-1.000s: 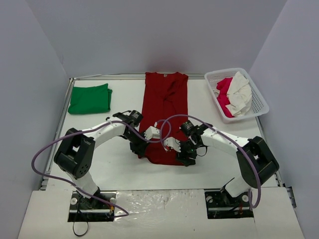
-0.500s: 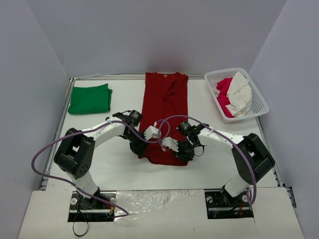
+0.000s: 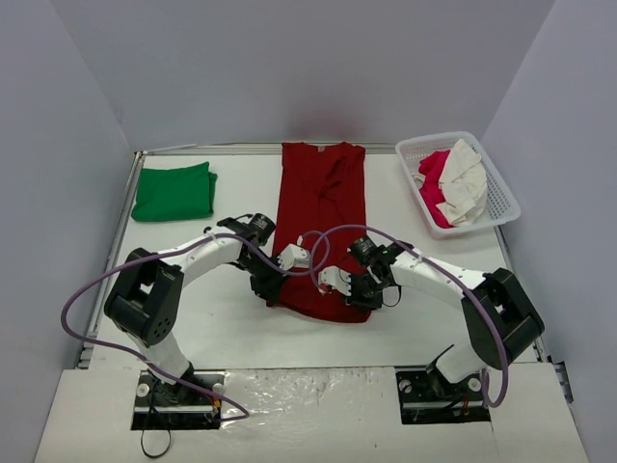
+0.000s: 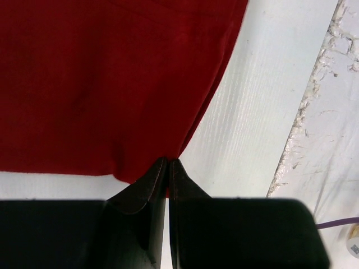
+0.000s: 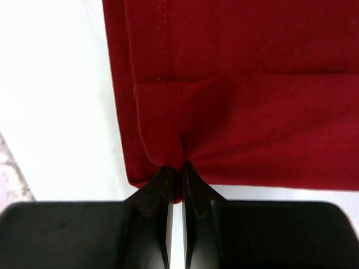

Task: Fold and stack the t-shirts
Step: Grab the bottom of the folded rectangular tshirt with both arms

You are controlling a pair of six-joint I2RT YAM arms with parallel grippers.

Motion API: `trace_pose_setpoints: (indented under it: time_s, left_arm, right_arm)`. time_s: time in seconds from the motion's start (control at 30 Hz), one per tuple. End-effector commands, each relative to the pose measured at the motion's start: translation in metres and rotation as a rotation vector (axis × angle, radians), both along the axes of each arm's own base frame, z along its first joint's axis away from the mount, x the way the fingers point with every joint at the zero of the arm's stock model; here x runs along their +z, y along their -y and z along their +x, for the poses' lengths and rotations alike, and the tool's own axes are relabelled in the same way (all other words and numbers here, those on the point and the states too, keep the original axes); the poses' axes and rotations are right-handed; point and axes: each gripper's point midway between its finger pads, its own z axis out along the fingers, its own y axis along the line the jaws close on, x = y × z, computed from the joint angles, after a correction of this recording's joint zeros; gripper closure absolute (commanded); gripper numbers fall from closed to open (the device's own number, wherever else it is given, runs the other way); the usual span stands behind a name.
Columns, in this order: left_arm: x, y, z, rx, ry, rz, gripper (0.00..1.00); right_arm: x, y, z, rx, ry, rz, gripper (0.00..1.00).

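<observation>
Red shirt (image 3: 321, 222): I see soft matte cloth, folded into a long strip down the middle of the white surface (image 3: 222, 328), creased near the collar.
Left pincer (image 4: 168, 163): closed, pinching the strip's near left corner.
Right pincer (image 5: 174, 167): closed on the near right hem, cloth bunched beside double stitching.
Green shirt (image 3: 174, 191): smooth folded rectangle, far left of the surface.

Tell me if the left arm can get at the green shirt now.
Probably not yet: the left gripper is shut on a near corner of the red shirt. Nothing lies between it and the green shirt, so after letting go it likely could.
</observation>
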Motion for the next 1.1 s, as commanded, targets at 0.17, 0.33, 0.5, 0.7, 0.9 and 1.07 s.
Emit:
trace_pose_setpoints:
  time_s: [0.17, 0.33, 0.5, 0.7, 0.9, 1.07]
  left_arm:
    - [0.039, -0.004, -0.013, -0.082, 0.037, -0.055, 0.98]
    - [0.064, -0.015, -0.043, -0.172, -0.033, -0.068, 0.98]
    - [0.085, -0.016, -0.053, -0.224, -0.033, -0.072, 0.98]
    - [0.099, -0.018, -0.071, -0.275, -0.048, -0.061, 0.98]
    - [0.111, -0.016, -0.092, -0.348, -0.065, -0.054, 0.98]
    - [0.126, -0.013, -0.109, -0.394, -0.072, -0.081, 0.98]
  right_arm:
    - [0.049, 0.022, -0.015, -0.061, -0.04, 0.009, 1.0]
    - [0.079, 0.028, -0.013, -0.07, -0.034, -0.002, 1.0]
    - [0.095, 0.024, -0.012, -0.073, -0.034, 0.032, 1.0]
    - [0.11, 0.021, -0.019, -0.055, -0.079, 0.057, 1.0]
    - [0.134, 0.022, -0.039, 0.0, -0.176, 0.064, 1.0]
    - [0.146, 0.018, -0.041, -0.009, -0.185, 0.094, 1.0]
